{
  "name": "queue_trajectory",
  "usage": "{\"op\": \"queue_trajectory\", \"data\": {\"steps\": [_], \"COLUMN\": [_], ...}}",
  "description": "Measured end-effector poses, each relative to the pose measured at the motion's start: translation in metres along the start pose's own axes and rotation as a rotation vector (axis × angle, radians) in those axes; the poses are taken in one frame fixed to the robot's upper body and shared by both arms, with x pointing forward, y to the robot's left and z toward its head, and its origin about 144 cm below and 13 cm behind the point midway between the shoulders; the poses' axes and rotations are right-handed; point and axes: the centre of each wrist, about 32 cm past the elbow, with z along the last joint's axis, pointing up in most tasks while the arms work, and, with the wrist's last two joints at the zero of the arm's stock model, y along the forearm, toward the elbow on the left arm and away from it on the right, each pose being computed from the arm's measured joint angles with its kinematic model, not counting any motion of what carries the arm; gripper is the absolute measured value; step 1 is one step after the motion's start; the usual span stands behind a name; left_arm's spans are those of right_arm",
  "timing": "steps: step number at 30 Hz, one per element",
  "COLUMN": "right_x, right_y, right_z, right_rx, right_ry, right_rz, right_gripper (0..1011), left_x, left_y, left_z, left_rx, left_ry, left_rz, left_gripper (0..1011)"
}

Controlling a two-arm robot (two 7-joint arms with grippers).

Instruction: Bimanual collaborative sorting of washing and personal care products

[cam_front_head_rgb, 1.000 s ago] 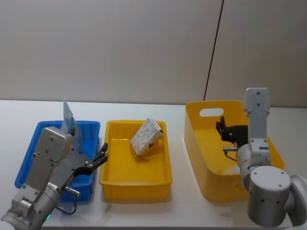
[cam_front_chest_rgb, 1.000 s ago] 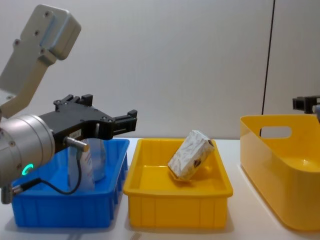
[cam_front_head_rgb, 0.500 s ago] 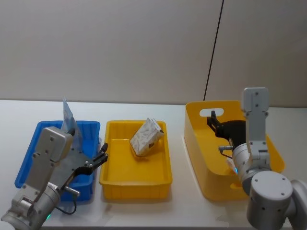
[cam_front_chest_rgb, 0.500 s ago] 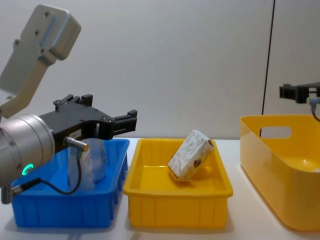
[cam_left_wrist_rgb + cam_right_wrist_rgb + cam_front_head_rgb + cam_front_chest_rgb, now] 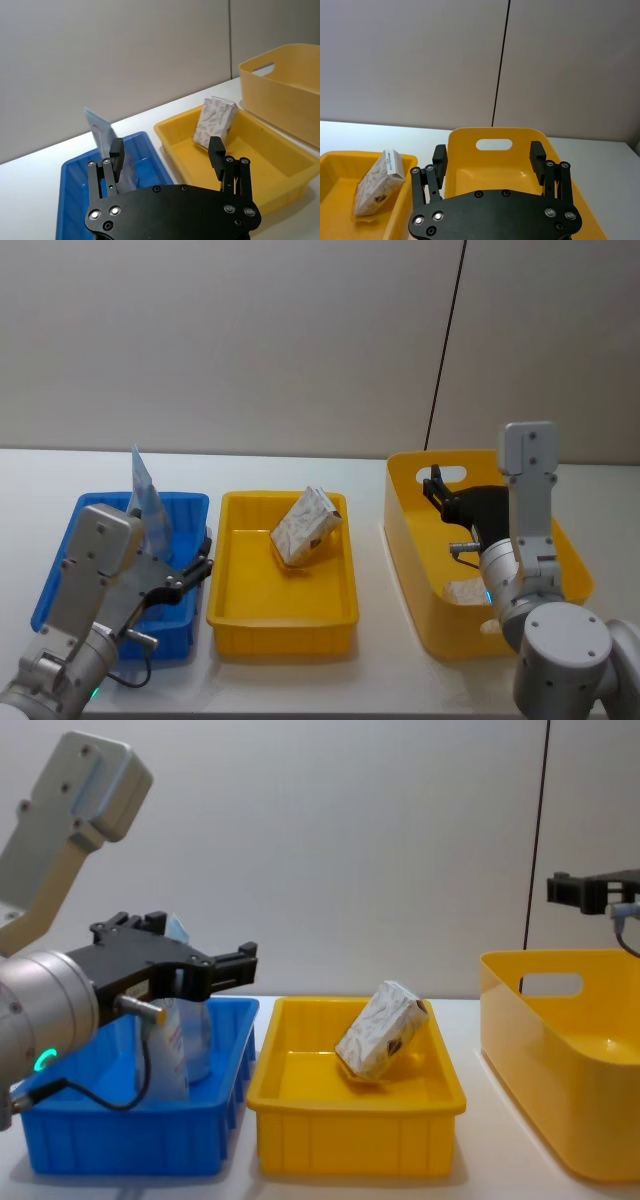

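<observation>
A light-blue squeeze tube [image 5: 142, 495] [image 5: 172, 1045] stands upright in the blue bin [image 5: 186, 502], leaning on its back wall. A white patterned soft pack [image 5: 305, 525] [image 5: 380, 1030] lies tilted in the shallow yellow tray [image 5: 280, 625]. A pale package [image 5: 462, 592] rests on the floor of the deep yellow bin [image 5: 410, 540]. My left gripper [image 5: 205, 555] [image 5: 166, 152] hangs open and holds nothing over the blue bin's right edge. Above the deep bin's back left part, my right gripper [image 5: 435, 485] [image 5: 488, 154] is open, nothing between its fingers.
The three containers stand in a row on a white table [image 5: 300, 680], with narrow gaps between them. A grey wall with a black cable [image 5: 445, 340] runs behind. Bare table lies in front of the bins and behind them.
My right gripper has risen out of the deep yellow bin and shifted left, and the pale package now lies on the bin's floor. My left gripper has drawn back slightly toward the blue bin.
</observation>
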Motion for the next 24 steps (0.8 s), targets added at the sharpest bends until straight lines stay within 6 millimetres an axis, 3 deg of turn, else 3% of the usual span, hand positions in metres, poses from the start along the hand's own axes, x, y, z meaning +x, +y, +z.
{"op": "queue_trajectory", "data": {"steps": [12, 24], "right_x": [-0.001, -0.001], "right_y": [-0.002, -0.002], "right_z": [0.000, 0.000], "right_rx": [0.015, 0.020], "right_ry": [0.001, 0.001], "right_rz": [0.012, 0.015], "right_gripper": [1004, 1004], "left_x": [0.006, 0.020], "left_y": [-0.001, -0.021], "left_z": [-0.003, -0.016], "left_rx": [0.054, 0.109], "left_ry": [0.048, 0.120], "left_rz": [0.085, 0.107], "left_gripper": [1001, 1001]}}
